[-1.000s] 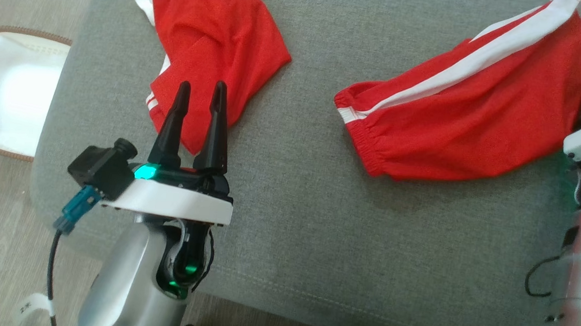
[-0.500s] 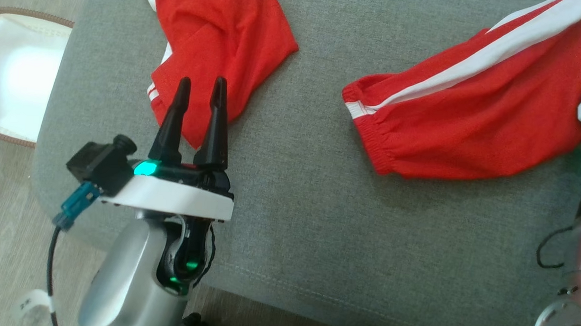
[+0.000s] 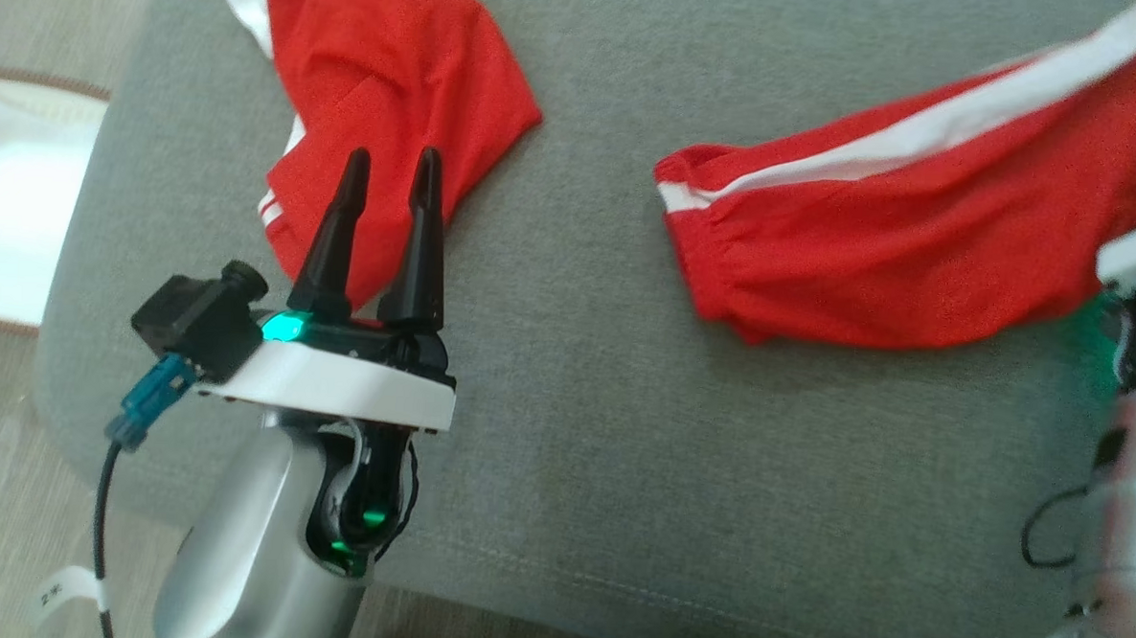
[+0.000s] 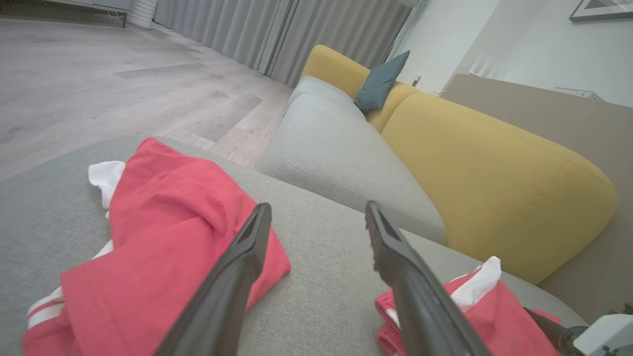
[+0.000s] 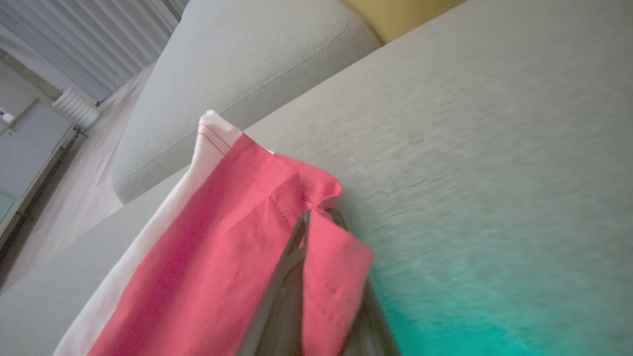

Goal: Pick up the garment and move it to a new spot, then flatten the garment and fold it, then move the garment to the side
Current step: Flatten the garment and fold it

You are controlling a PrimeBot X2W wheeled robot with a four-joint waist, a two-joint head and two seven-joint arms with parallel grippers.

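**Operator:** What have I got hold of?

**Spotter:** Your right hand (image 5: pixel 324 232) is pinched shut on a hemmed corner (image 5: pixel 341 277) of the striped red garment (image 3: pixel 878 246). That garment lies on the right side of the grey cushion (image 3: pixel 571 473), toward its far edge. Your left hand (image 3: pixel 393 158) is spread and holds nothing. It hangs above the near tip of the other red garment (image 3: pixel 387 71), on the cushion's left side.

**Operator:** How will it behave when I lift?

**Spotter:** I'd judge it light, thin and limp. From that single corner it will hang and bunch, and the fabric could slip out of a shallow pinch. The gathered elastic end (image 3: pixel 700 258), facing the cushion's middle, looks like the firmest hold. You'd do well to take a second corner along the white stripe (image 3: pixel 921 133), so the cloth spreads instead of roping.
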